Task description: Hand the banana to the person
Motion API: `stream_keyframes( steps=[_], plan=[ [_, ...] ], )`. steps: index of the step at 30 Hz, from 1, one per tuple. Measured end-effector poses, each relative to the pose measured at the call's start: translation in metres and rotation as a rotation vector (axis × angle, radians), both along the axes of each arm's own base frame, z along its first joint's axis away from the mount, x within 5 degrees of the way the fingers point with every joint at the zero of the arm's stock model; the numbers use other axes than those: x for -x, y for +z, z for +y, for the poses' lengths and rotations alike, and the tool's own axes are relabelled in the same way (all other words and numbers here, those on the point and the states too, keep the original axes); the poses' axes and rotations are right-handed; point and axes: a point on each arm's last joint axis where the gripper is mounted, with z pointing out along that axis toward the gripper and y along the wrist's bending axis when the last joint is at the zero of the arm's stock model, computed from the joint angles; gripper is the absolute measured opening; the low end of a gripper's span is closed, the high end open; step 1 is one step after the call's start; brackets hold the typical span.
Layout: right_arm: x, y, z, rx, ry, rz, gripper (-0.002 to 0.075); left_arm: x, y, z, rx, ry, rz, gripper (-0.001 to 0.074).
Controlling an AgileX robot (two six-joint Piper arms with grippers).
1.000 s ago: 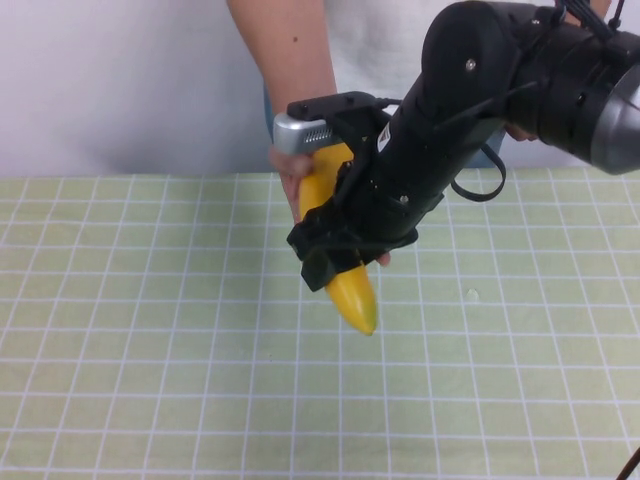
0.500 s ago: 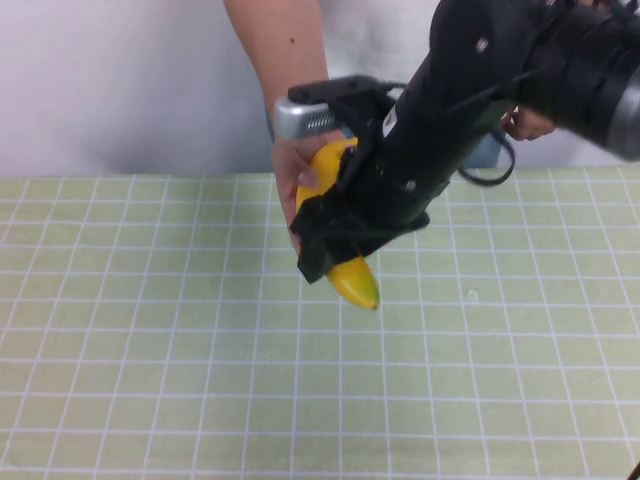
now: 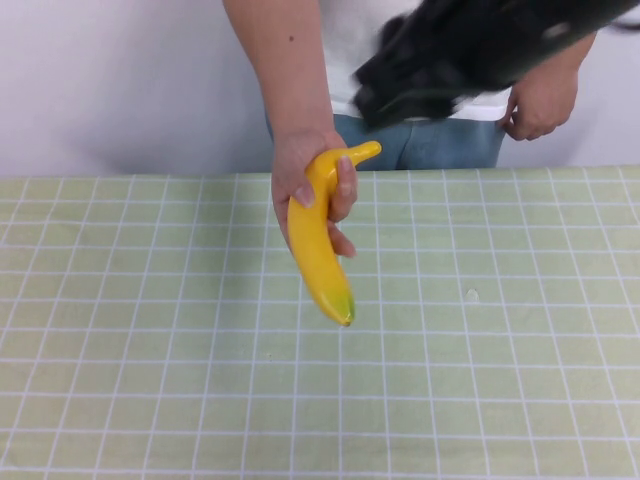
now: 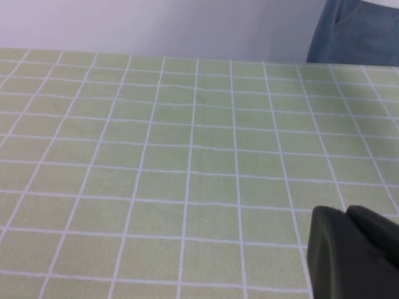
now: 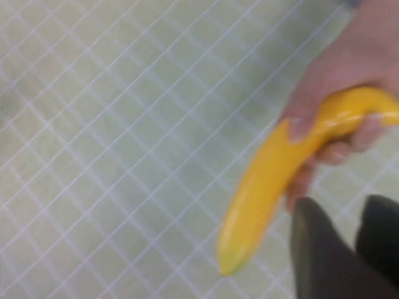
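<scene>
The right end effector (image 3: 425, 75) is a motion-blurred dark mass at one o'clock, cut off by the top edge. The left end effector (image 4: 352, 252) shows only a dark corner. The person (image 3: 420, 60) is cropped above the waist.

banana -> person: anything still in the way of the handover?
Nothing visible. The banana is already in the person's hand, above the table. The right gripper is open, off it. The left gripper is low over the table, apart.
</scene>
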Motion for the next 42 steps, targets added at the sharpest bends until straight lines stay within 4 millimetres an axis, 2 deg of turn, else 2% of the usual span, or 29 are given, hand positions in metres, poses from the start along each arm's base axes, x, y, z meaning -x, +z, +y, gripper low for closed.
stream_keyframes(
  steps=[3, 5, 8, 16, 23, 29, 32, 37, 42],
  plan=[
    [0.015, 0.012, -0.021, 0.009, -0.076, -0.061, -0.0006, 0.000, 0.000, 0.000, 0.000, 0.000, 0.000, -0.0003],
    [0.026, 0.008, -0.034, 0.038, -0.117, -0.071, -0.0006, 0.000, 0.000, 0.000, 0.000, 0.000, 0.000, -0.0003],
    [0.042, -0.011, -0.052, 0.089, -0.158, -0.040, -0.0006, 0.000, 0.000, 0.000, 0.000, 0.000, 0.000, -0.0003],
    [0.097, -0.085, -0.090, 0.110, -0.159, 0.037, -0.0006, 0.000, 0.000, 0.000, 0.000, 0.000, 0.000, -0.0003],
    [0.137, -0.115, -0.120, 0.093, -0.191, 0.069, -0.0006, 0.000, 0.000, 0.000, 0.000, 0.000, 0.000, -0.0003],
    [0.153, -0.118, -0.135, 0.116, -0.207, 0.055, -0.0006, 0.000, 0.000, 0.000, 0.000, 0.000, 0.000, -0.0003],
    [0.152, -0.116, -0.141, 0.143, -0.235, 0.000, -0.0006, 0.000, 0.000, 0.000, 0.000, 0.000, 0.000, -0.0003],
    [0.146, -0.112, -0.162, 0.289, -0.356, -0.140, -0.0006, 0.000, 0.000, 0.000, 0.000, 0.000, 0.000, -0.0003],
    [0.155, -0.109, -0.178, 0.292, -0.484, -0.167, -0.0006, 0.000, 0.000, 0.000, 0.000, 0.000, 0.000, -0.0003]
  ],
)
